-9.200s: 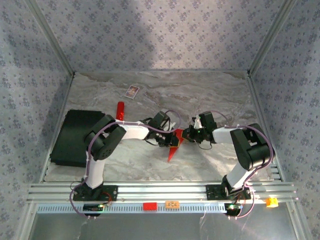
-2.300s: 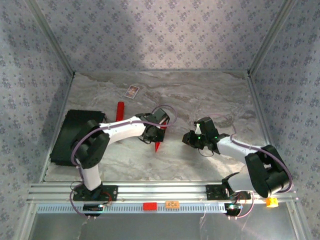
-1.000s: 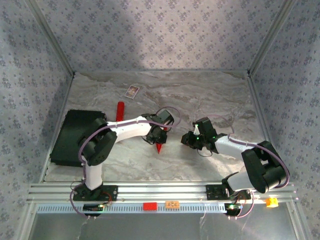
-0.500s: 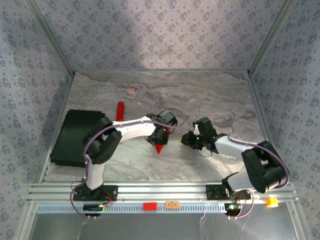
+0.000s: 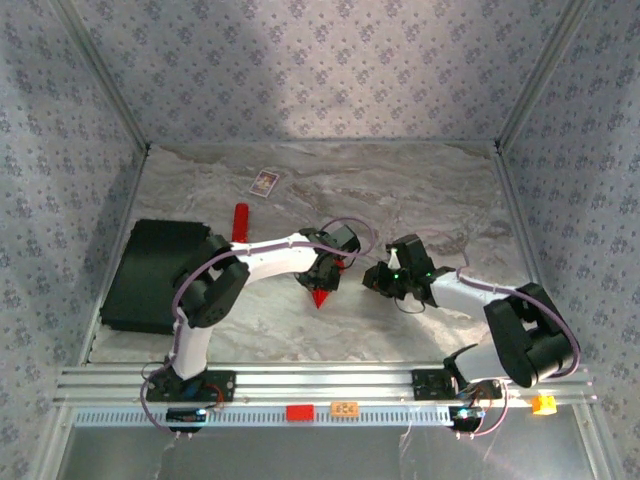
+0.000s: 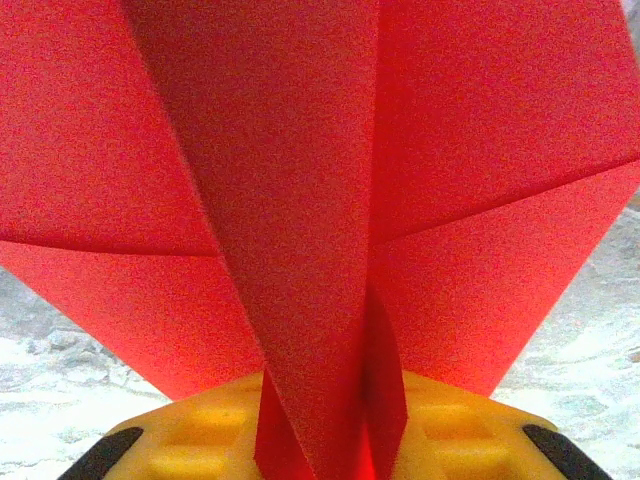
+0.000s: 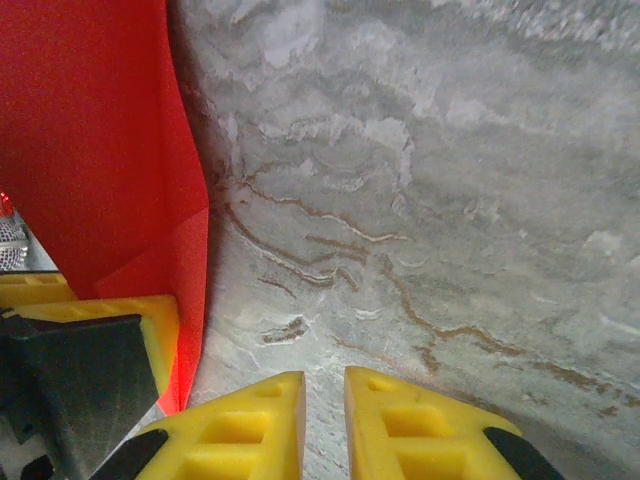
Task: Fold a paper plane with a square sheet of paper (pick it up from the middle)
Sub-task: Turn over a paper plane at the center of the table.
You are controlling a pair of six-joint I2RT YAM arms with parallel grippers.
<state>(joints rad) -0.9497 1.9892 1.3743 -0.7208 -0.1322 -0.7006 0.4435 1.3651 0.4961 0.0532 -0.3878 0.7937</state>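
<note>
Left end effector [image 6: 330,415] is pinched on the paper plane [image 6: 300,180], with the centre fold stuck between its yellow fingers and the red wings fanning out past them; from above, the plane's nose points toward the near edge, around mid-bench [image 5: 420,190]; right end effector [image 7: 323,390] sits just beside it, fingers nearly together, nothing in them.

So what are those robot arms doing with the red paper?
They are making a paper plane. The left tool grips the paper plane, which is already creased into a pointed dart, over the marble table. The right tool sits just beside it, nearly closed and holding nothing.
</note>
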